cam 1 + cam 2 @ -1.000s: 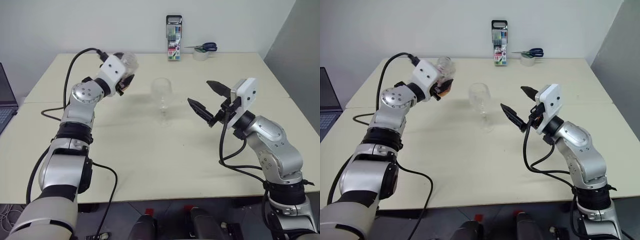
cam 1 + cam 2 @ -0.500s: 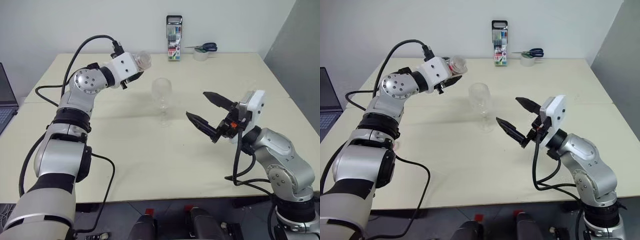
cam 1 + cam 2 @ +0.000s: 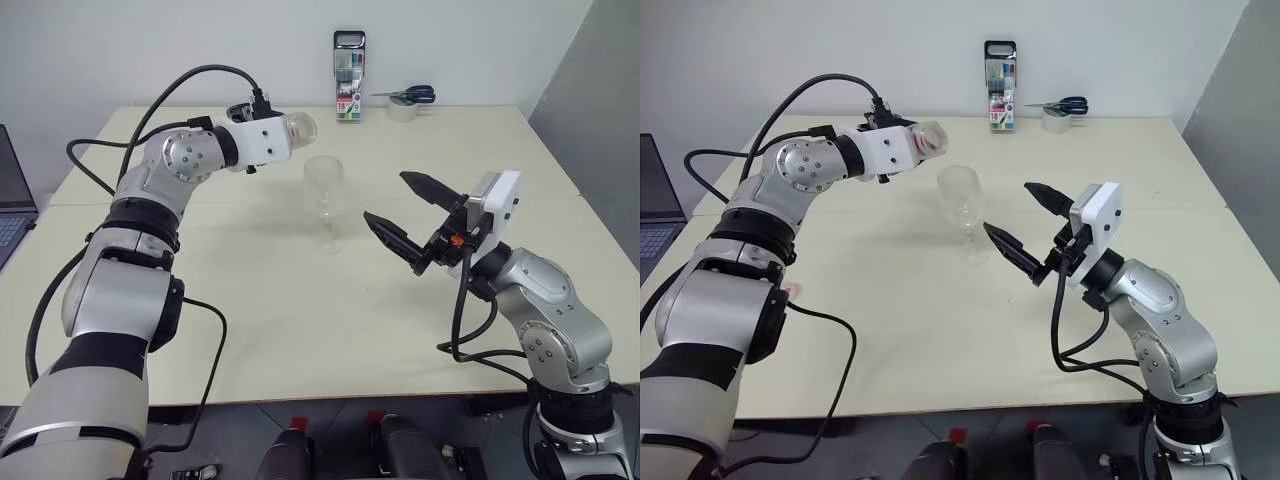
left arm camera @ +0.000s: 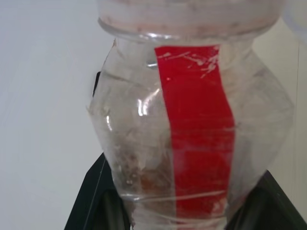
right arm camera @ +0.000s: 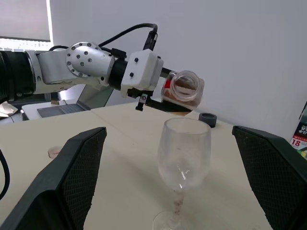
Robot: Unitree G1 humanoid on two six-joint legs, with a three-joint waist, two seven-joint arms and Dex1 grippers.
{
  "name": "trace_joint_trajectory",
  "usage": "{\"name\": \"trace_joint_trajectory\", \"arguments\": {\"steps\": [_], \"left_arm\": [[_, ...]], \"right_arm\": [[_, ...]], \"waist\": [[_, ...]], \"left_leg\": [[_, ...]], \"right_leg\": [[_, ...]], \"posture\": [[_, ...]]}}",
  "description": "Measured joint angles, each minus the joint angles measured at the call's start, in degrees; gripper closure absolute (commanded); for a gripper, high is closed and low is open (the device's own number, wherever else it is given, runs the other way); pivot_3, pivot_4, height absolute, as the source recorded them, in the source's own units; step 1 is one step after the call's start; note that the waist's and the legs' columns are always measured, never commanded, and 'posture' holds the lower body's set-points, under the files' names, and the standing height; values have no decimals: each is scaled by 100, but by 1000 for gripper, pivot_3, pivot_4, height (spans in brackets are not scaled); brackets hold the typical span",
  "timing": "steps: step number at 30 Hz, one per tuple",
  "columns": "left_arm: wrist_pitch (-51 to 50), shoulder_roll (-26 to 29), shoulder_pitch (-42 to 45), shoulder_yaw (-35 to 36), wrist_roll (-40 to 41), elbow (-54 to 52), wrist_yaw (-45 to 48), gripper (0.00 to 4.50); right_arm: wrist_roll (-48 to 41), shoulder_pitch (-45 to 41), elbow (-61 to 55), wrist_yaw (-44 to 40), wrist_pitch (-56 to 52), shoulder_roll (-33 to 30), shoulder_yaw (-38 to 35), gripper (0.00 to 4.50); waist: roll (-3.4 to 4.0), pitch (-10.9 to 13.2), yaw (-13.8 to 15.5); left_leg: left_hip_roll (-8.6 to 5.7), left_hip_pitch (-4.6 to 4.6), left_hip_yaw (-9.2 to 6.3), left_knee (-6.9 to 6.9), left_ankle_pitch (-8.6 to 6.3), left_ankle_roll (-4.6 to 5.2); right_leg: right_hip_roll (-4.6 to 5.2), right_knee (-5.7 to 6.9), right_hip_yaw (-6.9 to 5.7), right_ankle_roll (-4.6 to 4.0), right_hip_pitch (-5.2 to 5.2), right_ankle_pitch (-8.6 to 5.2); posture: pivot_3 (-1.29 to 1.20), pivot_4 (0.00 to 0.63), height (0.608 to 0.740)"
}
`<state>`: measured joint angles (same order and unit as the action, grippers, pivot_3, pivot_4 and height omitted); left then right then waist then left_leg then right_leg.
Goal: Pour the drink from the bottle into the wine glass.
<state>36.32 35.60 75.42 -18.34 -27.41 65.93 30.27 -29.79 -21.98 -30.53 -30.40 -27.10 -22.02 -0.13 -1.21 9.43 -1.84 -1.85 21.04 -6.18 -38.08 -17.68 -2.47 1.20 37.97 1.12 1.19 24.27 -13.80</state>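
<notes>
Compared with a second ago, the left gripper (image 3: 278,138) has risen, swung toward the wine glass (image 3: 323,187) and rolled the bottle (image 3: 297,126) over, so the bottle now lies nearly level with its open mouth facing the glass. Its fingers are clamped on the bottle's body. The right gripper (image 3: 398,210) has drawn slightly closer and hangs just beside the glass with its fingers wide apart, holding nothing.

The glass stands upright on the table (image 3: 300,300), near the middle. Its bowl looks almost empty, with only a trace of reddish drink (image 5: 178,201) low in the stem. A little brownish liquid shows inside the bottle in the left wrist view.

The mouth looks to sit beside and above the rim, not squarely over the bowl, so more tilt now would likely spill onto the table. Nothing steadies the glass, and a knock from the bottle could tip it.

The table is pale and matte, set against a white wall. A marker pack (image 3: 348,90), scissors (image 3: 405,95) and a tape roll (image 3: 402,110) sit at the far edge, a laptop (image 3: 12,200) at the left.
</notes>
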Motion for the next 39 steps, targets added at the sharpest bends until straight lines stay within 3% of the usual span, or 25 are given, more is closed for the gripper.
{"name": "trace_joint_trajectory", "arguments": {"steps": [39], "left_arm": [[561,220,599,-904,-1538,218,-1604,2670]], "right_arm": [[155,-112,102,161,44,69,1,0]], "waist": [[0,0,0]], "left_leg": [[-30,0,-5,-2,2,0]], "right_leg": [[9,7,0,2,1,-1]], "posture": [[0,150,740]]}}
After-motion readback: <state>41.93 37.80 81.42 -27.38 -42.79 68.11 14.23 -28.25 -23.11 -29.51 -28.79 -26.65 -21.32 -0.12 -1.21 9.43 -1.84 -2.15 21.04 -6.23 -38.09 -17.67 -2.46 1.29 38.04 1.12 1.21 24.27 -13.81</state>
